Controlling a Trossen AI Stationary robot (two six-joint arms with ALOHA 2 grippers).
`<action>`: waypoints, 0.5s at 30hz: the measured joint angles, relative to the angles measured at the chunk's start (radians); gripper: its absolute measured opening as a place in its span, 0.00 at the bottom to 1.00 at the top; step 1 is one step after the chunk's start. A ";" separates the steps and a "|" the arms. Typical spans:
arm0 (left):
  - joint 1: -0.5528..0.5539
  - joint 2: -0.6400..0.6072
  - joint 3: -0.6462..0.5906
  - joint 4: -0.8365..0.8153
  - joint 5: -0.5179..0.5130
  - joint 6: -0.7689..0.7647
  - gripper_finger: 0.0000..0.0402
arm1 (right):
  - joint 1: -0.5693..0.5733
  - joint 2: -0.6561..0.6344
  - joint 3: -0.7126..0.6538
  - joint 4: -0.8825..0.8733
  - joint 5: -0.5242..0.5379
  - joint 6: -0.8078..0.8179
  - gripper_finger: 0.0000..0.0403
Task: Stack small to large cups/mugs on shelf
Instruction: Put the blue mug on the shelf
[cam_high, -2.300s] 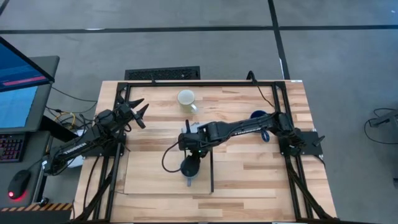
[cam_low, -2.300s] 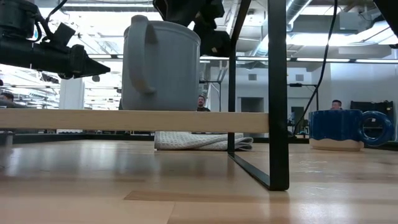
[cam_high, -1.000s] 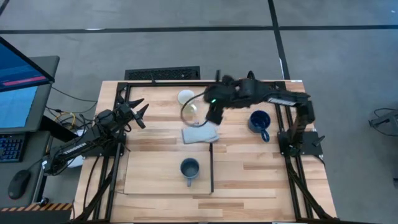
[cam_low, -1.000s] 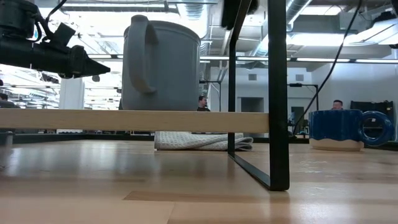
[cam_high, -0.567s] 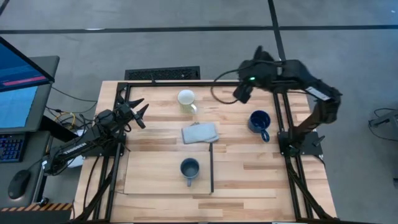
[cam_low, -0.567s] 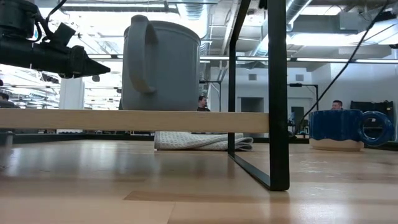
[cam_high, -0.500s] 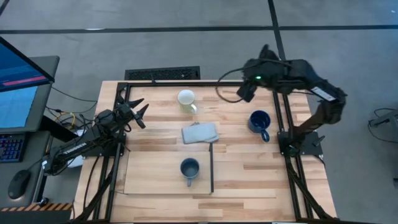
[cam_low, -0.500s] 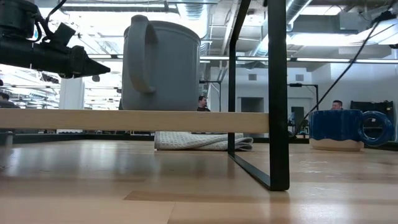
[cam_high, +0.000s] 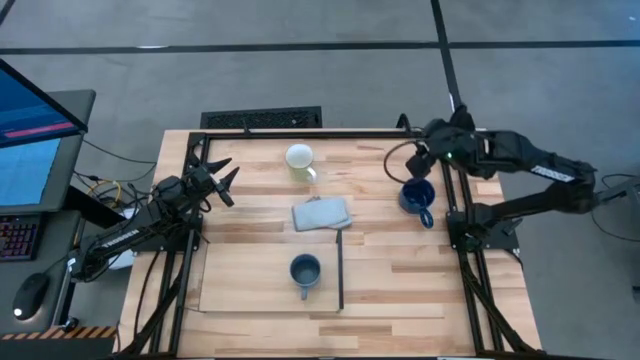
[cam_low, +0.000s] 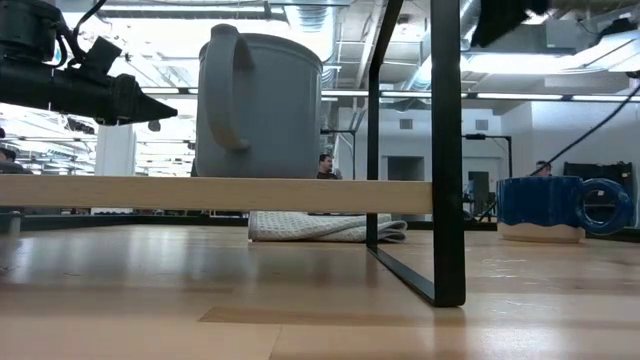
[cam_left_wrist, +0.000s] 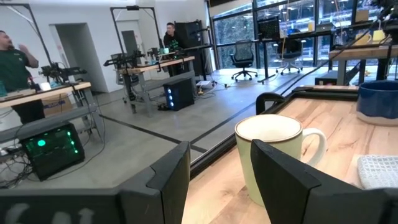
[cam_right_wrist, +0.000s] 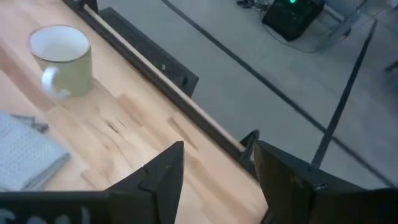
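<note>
The small slate grey-blue mug (cam_high: 304, 271) stands upright on the pale plywood shelf (cam_high: 245, 280), and also shows in the low view (cam_low: 260, 105). The dark navy mug (cam_high: 416, 196) stands on the tabletop at the right. The cream-white mug (cam_high: 300, 159) stands at the far middle. My right gripper (cam_high: 414, 162) is open and empty, just on the far side of the navy mug; its wrist view (cam_right_wrist: 217, 180) looks toward the cream mug (cam_right_wrist: 62, 59). My left gripper (cam_high: 224, 180) is open and empty at the table's left, pointing at the cream mug (cam_left_wrist: 273, 155).
A grey folded cloth (cam_high: 322, 213) lies on the tabletop between the cream mug and the shelf. A black upright frame post (cam_low: 445, 150) stands at the shelf's right edge. Black rails run along the table's far edge (cam_high: 330, 131) and sides. People stand in the room behind.
My right gripper has swung from just above the small slate grey-blue mug toward the table's right edge, passing over the far rail, and now stands by the navy mug. All three mugs and the cloth have stayed where they were.
</note>
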 joint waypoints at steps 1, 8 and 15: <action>0.000 0.000 0.000 0.000 0.000 0.000 0.41 | -0.001 -0.024 -0.042 0.017 0.001 0.023 0.53; 0.000 0.000 0.000 0.000 -0.001 -0.012 0.41 | -0.027 -0.140 -0.225 0.068 0.003 0.215 0.53; 0.000 0.000 0.000 0.000 -0.001 -0.012 0.41 | -0.055 -0.142 -0.312 0.056 -0.012 0.273 0.53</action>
